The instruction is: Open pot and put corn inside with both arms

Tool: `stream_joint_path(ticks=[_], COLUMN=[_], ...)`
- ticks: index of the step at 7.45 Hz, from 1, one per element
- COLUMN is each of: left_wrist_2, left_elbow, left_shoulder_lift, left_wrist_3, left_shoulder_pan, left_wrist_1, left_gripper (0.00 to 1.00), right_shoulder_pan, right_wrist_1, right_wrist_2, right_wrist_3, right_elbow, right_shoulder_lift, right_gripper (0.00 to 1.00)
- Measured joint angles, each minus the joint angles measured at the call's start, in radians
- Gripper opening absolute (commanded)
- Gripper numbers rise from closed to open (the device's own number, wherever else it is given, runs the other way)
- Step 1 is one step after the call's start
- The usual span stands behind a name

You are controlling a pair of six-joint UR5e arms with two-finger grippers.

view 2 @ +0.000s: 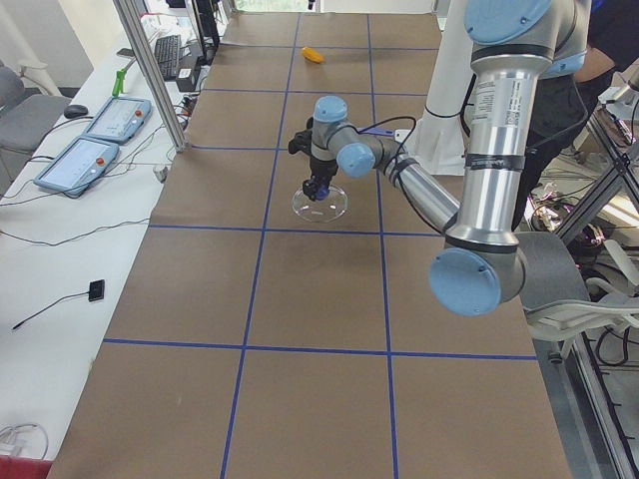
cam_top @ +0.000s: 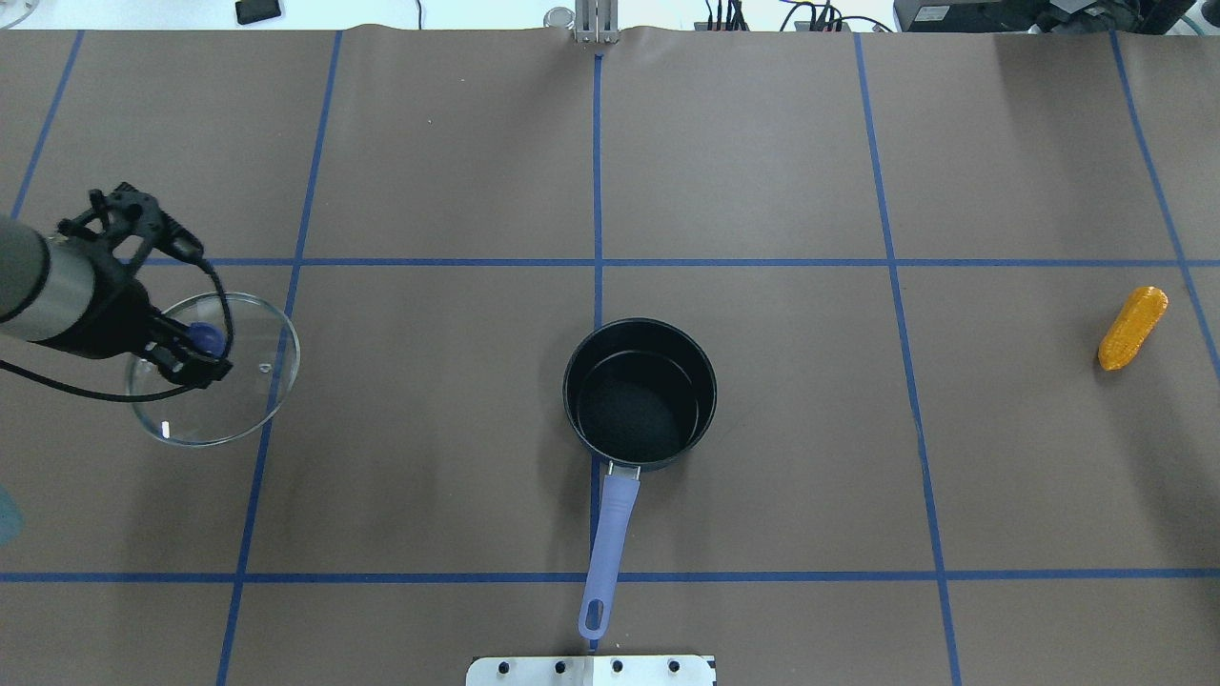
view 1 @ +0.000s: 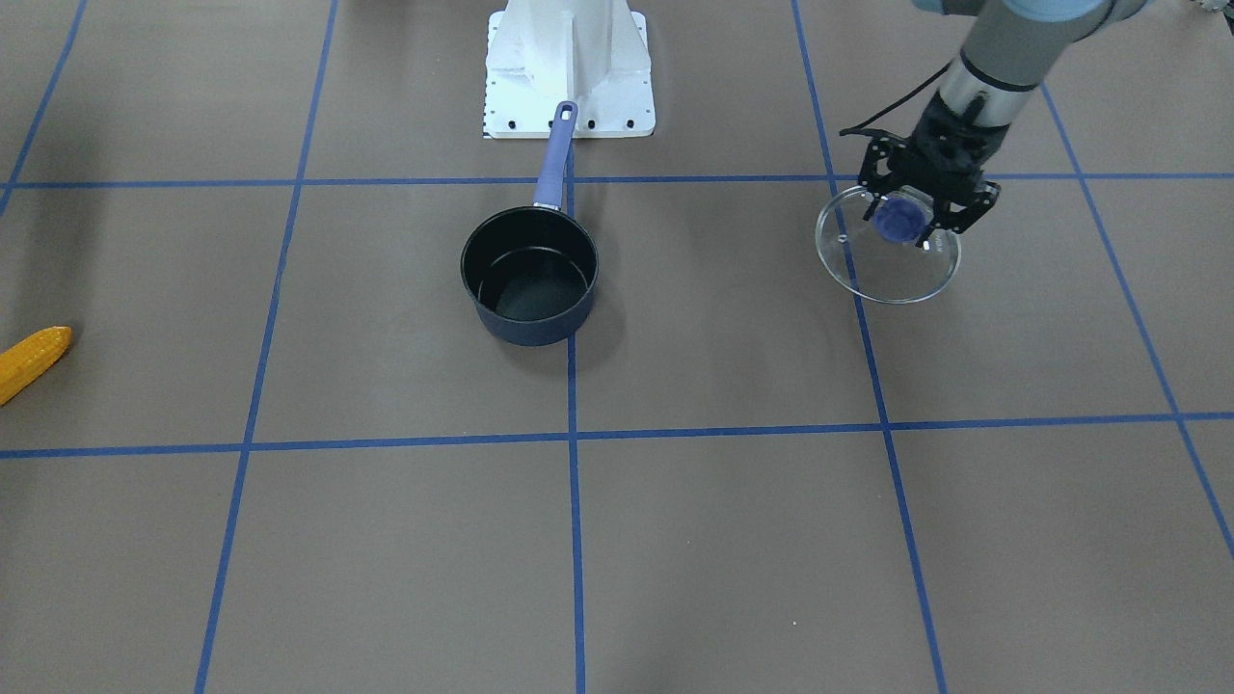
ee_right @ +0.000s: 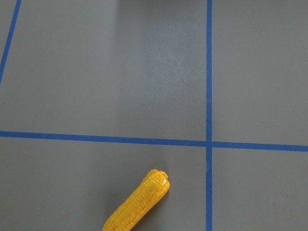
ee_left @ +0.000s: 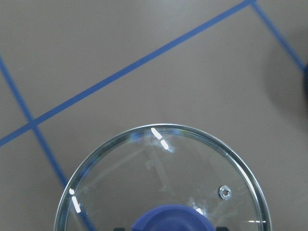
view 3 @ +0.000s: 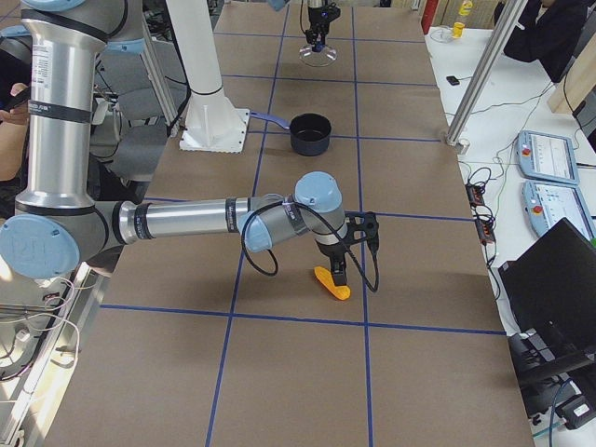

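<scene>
The navy pot (view 1: 530,275) (cam_top: 639,391) stands open and empty mid-table, its purple handle (cam_top: 610,534) pointing at the robot base. My left gripper (view 1: 906,220) (cam_top: 200,348) is shut on the purple knob (ee_left: 171,219) of the glass lid (view 1: 868,270) (cam_top: 243,381), well off to the pot's side, well above the table. The corn (view 1: 34,359) (cam_top: 1132,327) (ee_right: 137,204) lies on the table at the opposite end. My right gripper (view 3: 340,270) hangs just above the corn (view 3: 332,284); it is open.
The white pedestal base (view 1: 569,67) stands behind the pot's handle. Blue tape lines divide the brown table into squares. Teach pendants (view 2: 100,120) and cables lie on side benches off the table.
</scene>
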Motion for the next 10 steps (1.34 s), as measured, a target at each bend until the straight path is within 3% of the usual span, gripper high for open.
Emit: stream_joint_path(ticks=[2, 4, 5, 6, 7, 10], left_wrist_2=[-0.089, -0.146, -0.156, -0.160, -0.160, -0.161], left_elbow=[0.149, 0.363, 0.423, 0.452, 0.467, 0.502], left_shoulder_lift=[0.134, 0.169, 0.171, 0.170, 0.167, 0.160], left_wrist_3=[0.237, 0.350, 0.359, 0.360, 0.361, 0.358], left_shoulder_pan=[-0.135, -0.208, -0.217, -0.219, -0.219, -0.219], left_wrist_1=[-0.187, -0.413, -0.478, -0.509, -0.520, -0.537], left_gripper=[0.00, 0.00, 0.06, 0.46, 0.97, 0.99], right_shoulder_pan=[0.000, 0.000, 0.000, 0.000, 0.000, 0.000], right_wrist_1=[0.001, 0.001, 0.001, 0.001, 0.001, 0.001], right_wrist_2=[0.000, 0.000, 0.000, 0.000, 0.000, 0.000], right_wrist_3=[0.000, 0.000, 0.000, 0.000, 0.000, 0.000], right_elbow=[0.001, 0.002, 0.003, 0.003, 0.004, 0.004], right_shoulder_lift=[-0.001, 0.000, 0.001, 0.002, 0.003, 0.004], right_gripper=[1.00, 1.00, 1.00, 1.00, 1.00, 1.00])
